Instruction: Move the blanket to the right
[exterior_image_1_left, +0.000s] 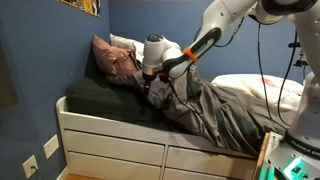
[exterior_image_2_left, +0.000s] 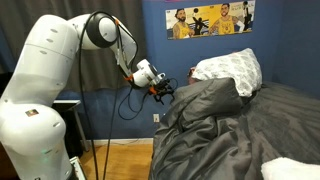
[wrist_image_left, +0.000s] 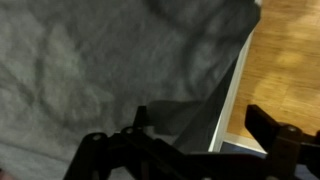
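While your gripper hovers open and empty above the bed, where the blanket lies heaped and spills over the side, a shallow close may pinch one fold that slips free.

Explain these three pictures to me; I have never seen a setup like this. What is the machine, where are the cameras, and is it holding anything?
The white machine is a single robot arm ending in a two-fingered hand. Two pictures come from cameras standing in the room; the third looks out from the arm's wrist. On the bed lie a wrinkled grey blanket and pillows. The hand is open near the blanket's edge and holds nothing.
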